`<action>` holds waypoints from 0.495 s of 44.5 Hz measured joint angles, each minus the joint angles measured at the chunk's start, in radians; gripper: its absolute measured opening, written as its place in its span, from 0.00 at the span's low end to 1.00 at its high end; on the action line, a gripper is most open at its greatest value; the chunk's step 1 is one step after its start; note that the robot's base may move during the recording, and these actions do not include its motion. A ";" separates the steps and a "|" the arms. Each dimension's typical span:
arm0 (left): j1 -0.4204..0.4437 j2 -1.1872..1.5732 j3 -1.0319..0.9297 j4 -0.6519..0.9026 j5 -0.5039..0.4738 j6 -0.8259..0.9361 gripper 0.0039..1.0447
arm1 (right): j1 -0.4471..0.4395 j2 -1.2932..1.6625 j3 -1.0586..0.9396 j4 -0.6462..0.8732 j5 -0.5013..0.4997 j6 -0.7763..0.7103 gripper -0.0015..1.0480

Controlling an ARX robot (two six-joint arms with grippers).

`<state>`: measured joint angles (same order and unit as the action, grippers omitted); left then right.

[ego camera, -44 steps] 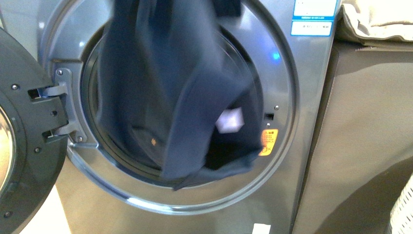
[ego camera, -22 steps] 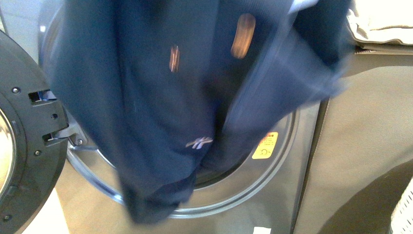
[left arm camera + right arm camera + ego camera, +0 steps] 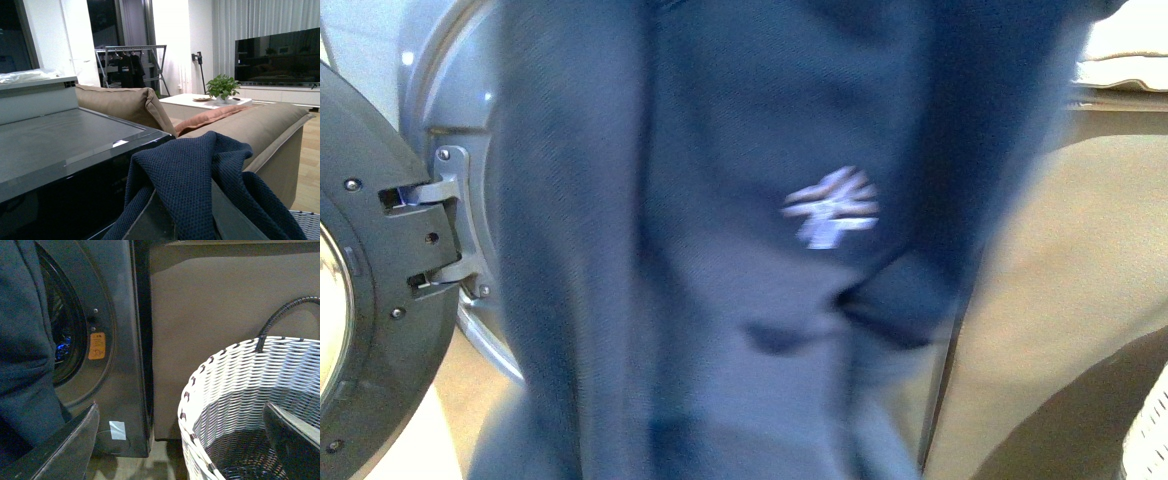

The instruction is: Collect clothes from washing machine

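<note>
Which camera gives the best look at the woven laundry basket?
Right wrist view: the basket shows rim, weave and dark handle clearly. Front view catches only a white sliver at the edge; left wrist view, perhaps a corner.

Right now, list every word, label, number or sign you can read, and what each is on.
No text can be quoted.
White logo on the clothes: motion-blurred, no letters legible.
Orange sticker on the washing machine: print too small.
White label low on the machine's front: nothing legible.
</note>
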<state>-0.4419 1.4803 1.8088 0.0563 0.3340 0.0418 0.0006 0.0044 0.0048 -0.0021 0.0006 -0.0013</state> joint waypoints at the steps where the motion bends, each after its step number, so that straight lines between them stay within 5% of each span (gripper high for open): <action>1: -0.003 0.010 0.016 -0.006 -0.001 -0.002 0.05 | 0.000 0.000 0.000 0.000 0.000 0.000 0.93; 22: -0.130 -0.082 -0.102 0.052 -0.121 0.002 0.05 | 0.000 0.000 0.000 0.000 0.000 0.000 0.93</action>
<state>-0.5724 1.3979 1.7065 0.1081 0.2134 0.0437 0.0006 0.0044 0.0048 -0.0021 0.0010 -0.0013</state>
